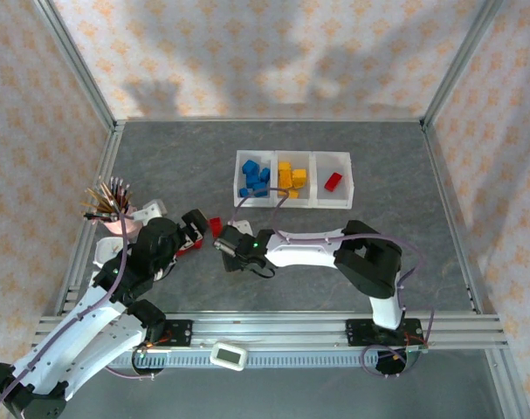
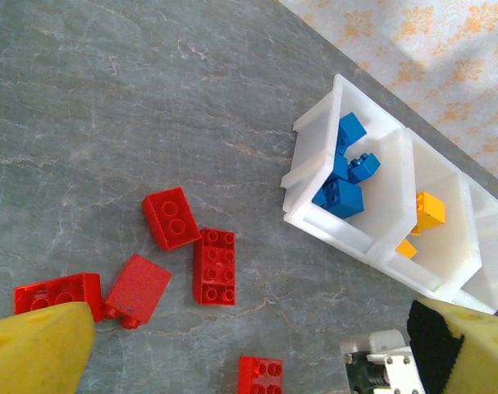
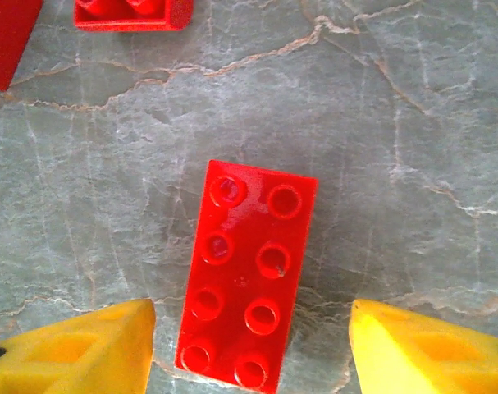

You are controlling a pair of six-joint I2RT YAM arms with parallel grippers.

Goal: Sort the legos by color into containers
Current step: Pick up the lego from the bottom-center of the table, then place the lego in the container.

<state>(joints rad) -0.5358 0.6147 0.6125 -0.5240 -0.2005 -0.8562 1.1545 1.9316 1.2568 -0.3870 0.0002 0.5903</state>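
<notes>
The containers [image 1: 293, 179] are three joined white bins at mid table: blue legos [image 1: 254, 180] in the left one, yellow ones [image 1: 290, 176] in the middle, one red [image 1: 333, 182] in the right. Several red legos [image 2: 214, 266] lie loose on the grey table left of the bins. My right gripper [image 3: 250, 336] hangs over a red eight-stud brick [image 3: 249, 275], its yellow fingertips either side with a gap on both sides. My left gripper [image 2: 253, 336] stands wide open above the loose red bricks, holding nothing. From above, both grippers [image 1: 195, 229] [image 1: 223, 243] sit close together.
A pink cup of paintbrushes [image 1: 114, 205] stands at the left edge beside my left arm. A metal frame and patterned walls enclose the table. A small white device [image 1: 228, 355] lies on the front rail. Open grey table lies right of the bins.
</notes>
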